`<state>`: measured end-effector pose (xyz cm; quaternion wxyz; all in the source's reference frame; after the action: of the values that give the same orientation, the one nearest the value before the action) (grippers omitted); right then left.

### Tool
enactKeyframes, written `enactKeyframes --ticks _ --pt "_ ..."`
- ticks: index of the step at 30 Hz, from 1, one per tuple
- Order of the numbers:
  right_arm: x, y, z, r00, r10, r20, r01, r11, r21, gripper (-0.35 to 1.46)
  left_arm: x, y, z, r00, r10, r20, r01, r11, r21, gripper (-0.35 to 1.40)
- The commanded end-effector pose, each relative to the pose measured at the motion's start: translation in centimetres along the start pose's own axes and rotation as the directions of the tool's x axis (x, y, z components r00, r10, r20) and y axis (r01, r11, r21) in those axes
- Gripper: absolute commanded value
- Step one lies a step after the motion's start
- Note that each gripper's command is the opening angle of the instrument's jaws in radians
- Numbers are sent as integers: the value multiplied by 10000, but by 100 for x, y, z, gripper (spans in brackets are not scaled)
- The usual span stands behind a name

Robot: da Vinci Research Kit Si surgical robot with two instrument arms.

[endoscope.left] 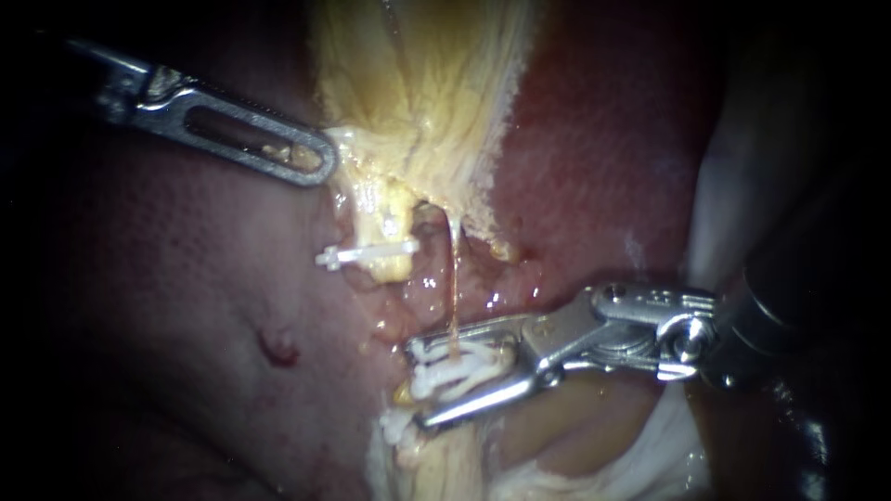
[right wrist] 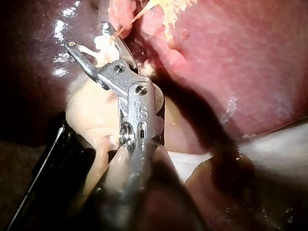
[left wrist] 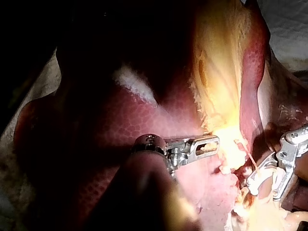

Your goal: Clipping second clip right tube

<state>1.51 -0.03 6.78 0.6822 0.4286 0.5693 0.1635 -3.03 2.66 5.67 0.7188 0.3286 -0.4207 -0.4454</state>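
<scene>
The yellow gallbladder [endoscope.left: 427, 83] hangs at the top centre of the endoscope view. My left instrument [endoscope.left: 320, 162] [left wrist: 214, 143] is shut on its lower edge. Two tubes run down from it. The thicker left tube [endoscope.left: 390, 218] carries a white clip [endoscope.left: 367, 252] across it. The thin right tube [endoscope.left: 455, 269] drops between the jaws of my right instrument [endoscope.left: 418, 382] [right wrist: 90, 36]. These jaws stand apart, holding a white clip [endoscope.left: 455, 371] [right wrist: 101, 48] around that tube. Another white piece [endoscope.left: 397, 427] shows just below the jaws.
Red-brown liver [endoscope.left: 186, 306] fills the left and right of the endoscope view, with a small red nick [endoscope.left: 278, 351] on the left. Pale tissue and white cloth [endoscope.left: 668, 445] lie under my right instrument's shaft. My right instrument [left wrist: 284, 159] also shows in the left wrist view.
</scene>
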Motion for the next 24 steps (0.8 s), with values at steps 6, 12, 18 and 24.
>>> enactKeyframes --ticks 6,12,18,24 --pt "2 2 -12 10000 28 -41 -28 10000 -68 29 0 0 0 10000 0 0 0 10000 1 -35" --pt "2 2 -18 10000 38 -40 -38 10000 -44 7 0 0 0 10000 0 -1 0 10000 2 -35" --pt "2 0 -20 10000 42 -38 -42 10000 -28 -21 0 1 0 10000 1 -1 -1 10000 2 -35" --pt "3 -3 -28 9937 1118 -74 -1118 9937 18 -35 0 1 0 10000 1 -1 -1 10000 2 -35"
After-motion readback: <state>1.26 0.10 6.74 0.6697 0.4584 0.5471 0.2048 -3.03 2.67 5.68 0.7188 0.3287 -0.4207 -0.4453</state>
